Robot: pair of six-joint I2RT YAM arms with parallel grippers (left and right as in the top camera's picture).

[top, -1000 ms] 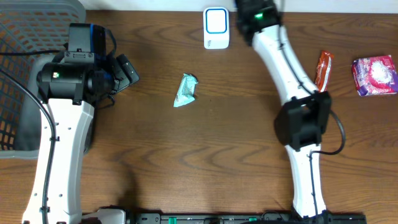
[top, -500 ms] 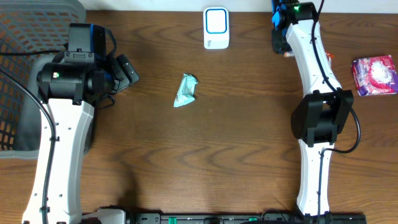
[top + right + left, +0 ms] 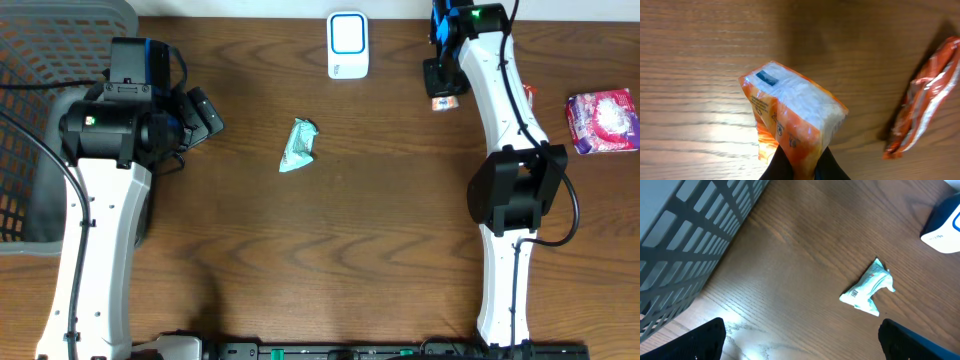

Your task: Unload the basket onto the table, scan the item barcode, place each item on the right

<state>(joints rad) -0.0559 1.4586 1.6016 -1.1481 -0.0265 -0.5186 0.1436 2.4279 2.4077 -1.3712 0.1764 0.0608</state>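
Basket (image 3: pixel 60 20) far left; left gripper (image 3: pixel 205 112) beside it, jaws wide, empty. Teal packet (image 3: pixel 299 146) lies mid-worktop (image 3: pixel 300 250). Right gripper (image 3: pixel 444 85), clamped on orange snack packet (image 3: pixel 790 115), has swung from by the white barcode scanner (image 3: pixel 348 45) to well right of it, scan pass likely still to come. Second orange packet (image 3: pixel 922 100) and pink packet (image 3: pixel 602 120) lie far right. Dark wood surface; room not visible.

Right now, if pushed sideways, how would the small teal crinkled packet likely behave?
The small teal crinkled packet is probably light and floppy, given its creased, twisted wrapper. Lying flat on the brown wooden table, it would likely slide or spin, not roll.
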